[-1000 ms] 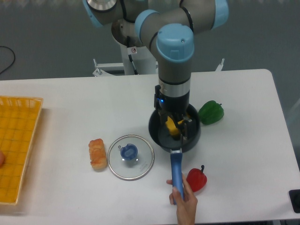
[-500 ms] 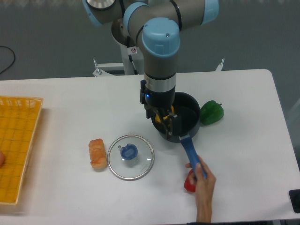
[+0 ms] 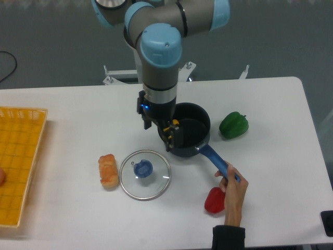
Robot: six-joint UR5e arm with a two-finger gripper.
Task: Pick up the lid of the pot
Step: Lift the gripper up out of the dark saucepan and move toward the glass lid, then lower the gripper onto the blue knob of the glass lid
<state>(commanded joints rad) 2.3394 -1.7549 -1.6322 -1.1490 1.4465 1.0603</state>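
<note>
While its fingers stand well apart, empty, the claw (image 3: 158,136) has shifted nearer the pot lid (image 3: 152,182).

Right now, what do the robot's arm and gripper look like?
The arm is grey, built of thick rounded sections with light-blue joint caps. The gripper is two-fingered, dark grey to black, with a small blue spot. Fine markings aren't legible.

From here I see a white table (image 3: 286,177) in soft light. Past its far edge lies flat grey, wall or floor I can't tell, with a thin black cable (image 3: 15,63) curling across it.
</note>
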